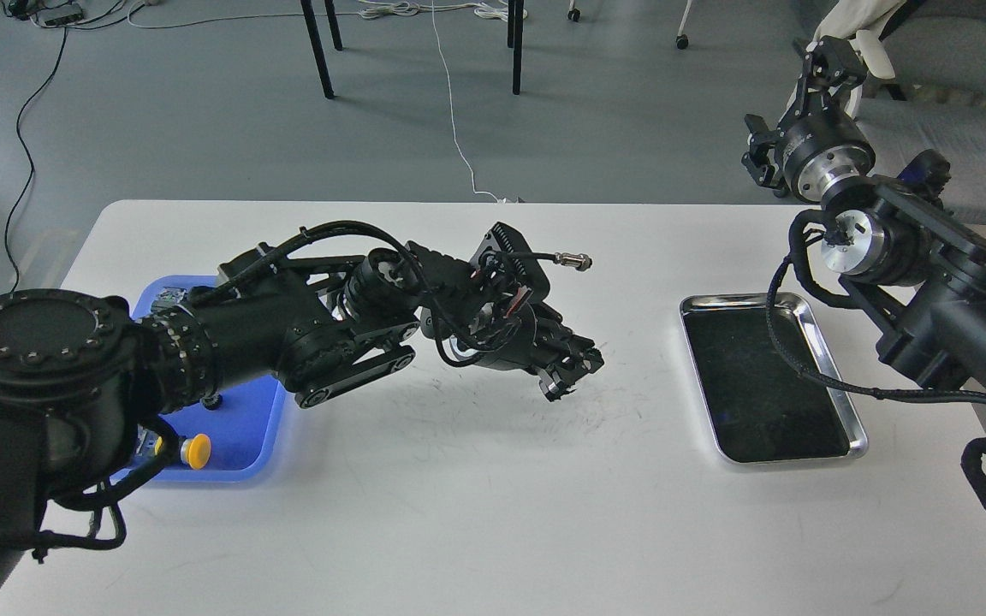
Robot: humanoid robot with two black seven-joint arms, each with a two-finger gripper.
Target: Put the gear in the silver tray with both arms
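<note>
Silver tray (835, 308) right of L gripper (574, 372).

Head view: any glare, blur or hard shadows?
Head view: sharp, light soft and even; faint shadow under the left gripper; silver tray rim glints, bottom reads dark; blue tray glows saturated; right gripper small and dark.

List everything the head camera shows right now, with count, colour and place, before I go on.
rectangular shiny silver metal tray: one, dark mirror-like bottom, nothing in it, right side of table
blue plastic tray: one, left side of table, partly under left arm
yellow round knob-like part: one, in blue tray, near front edge
white rectangular table: one, under both trays
grey floor with cables and chair legs: behind table
left arm pincer: black, above table centre
right arm pincer: black, raised, beyond table's far right
</note>
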